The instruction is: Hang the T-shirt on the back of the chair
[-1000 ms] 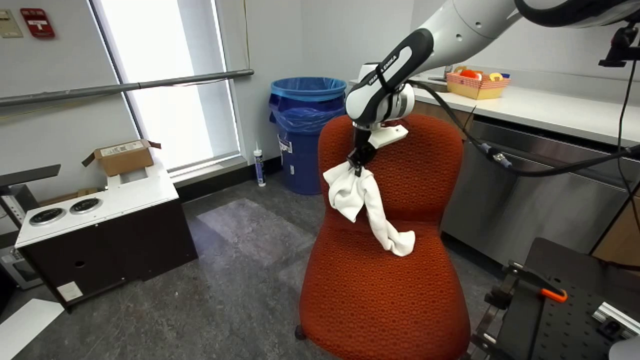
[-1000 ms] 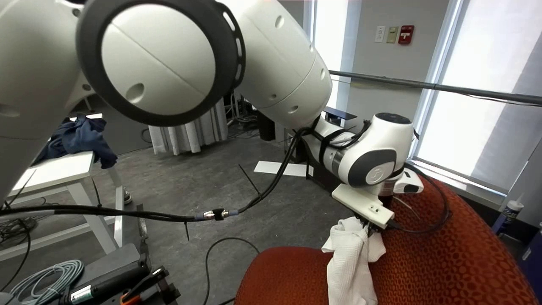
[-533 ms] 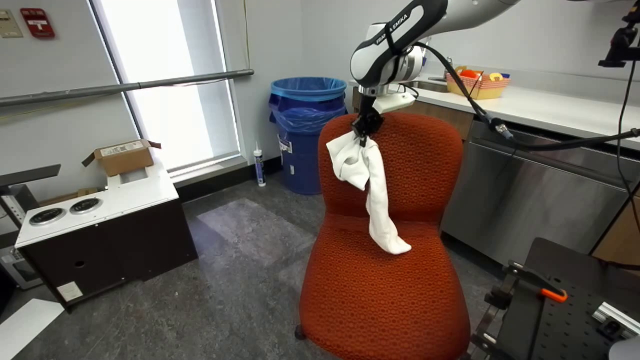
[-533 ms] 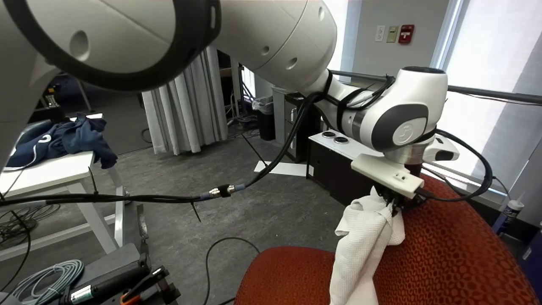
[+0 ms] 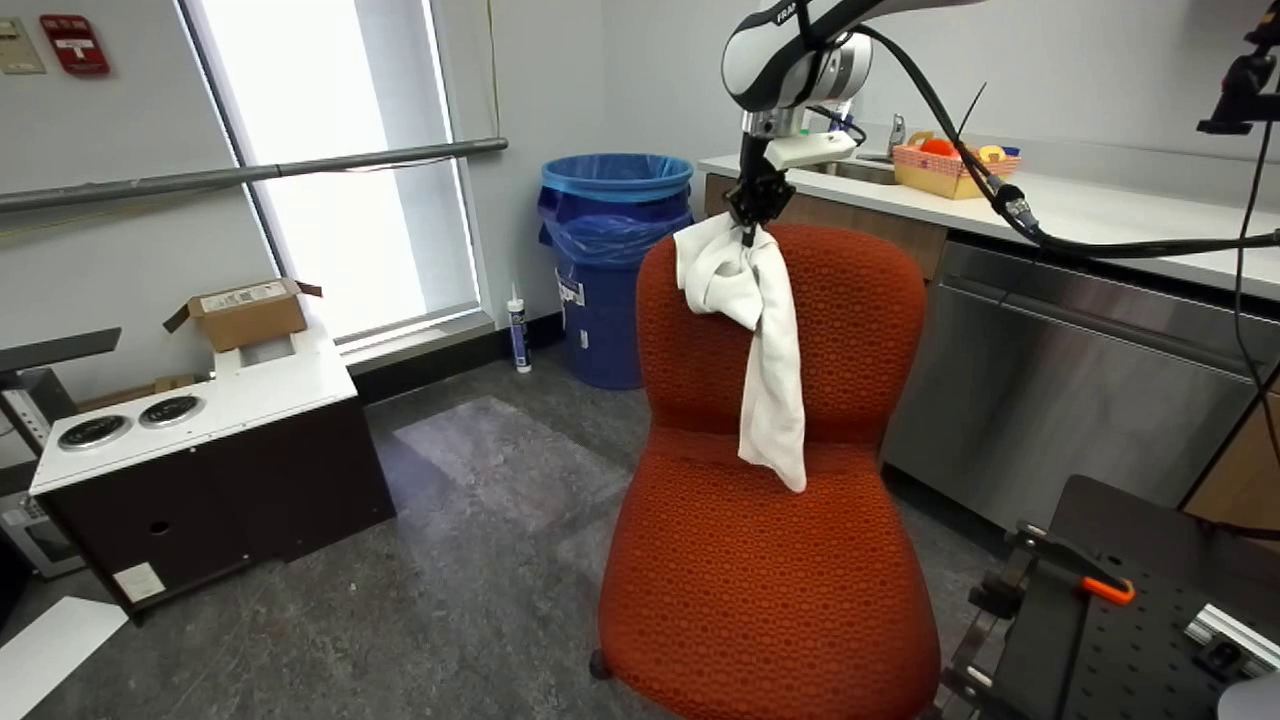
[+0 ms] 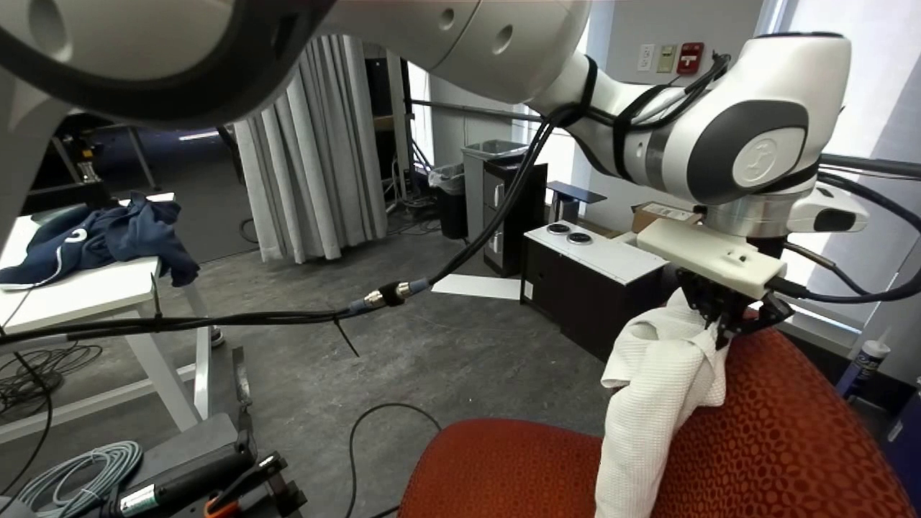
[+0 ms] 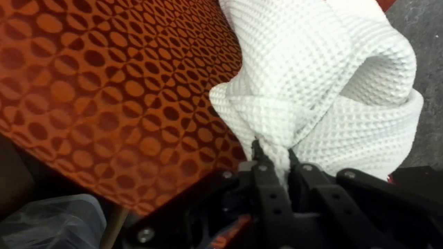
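The T-shirt is a white waffle-textured cloth (image 5: pixel 772 370), bunched at its top, with one long part hanging down. It also shows in an exterior view (image 6: pixel 647 410) and in the wrist view (image 7: pixel 294 62). My gripper (image 5: pixel 750 235) is shut on its top; the wrist view shows a fold pinched between the fingertips (image 7: pixel 274 152). The chair is red-orange with a patterned backrest (image 5: pixel 860 320). The gripper is at about the height of the backrest's top edge, on the seat side. The cloth hangs in front of the backrest; its lower tip is just over the seat (image 5: pixel 770 600).
A blue bin (image 5: pixel 610 300) stands behind the chair, beside a counter (image 5: pixel 1100 220) with a basket (image 5: pixel 955 172). A black perforated platform (image 5: pixel 1130 630) is near the seat. A dark cabinet with a white top (image 6: pixel 604 252) stands farther off. Cables (image 6: pixel 288 320) hang from the arm.
My gripper has risen along the front of the backrest toward its top edge, carrying the cloth. The cloth's lower part, which lay on the seat, now hangs nearly straight.
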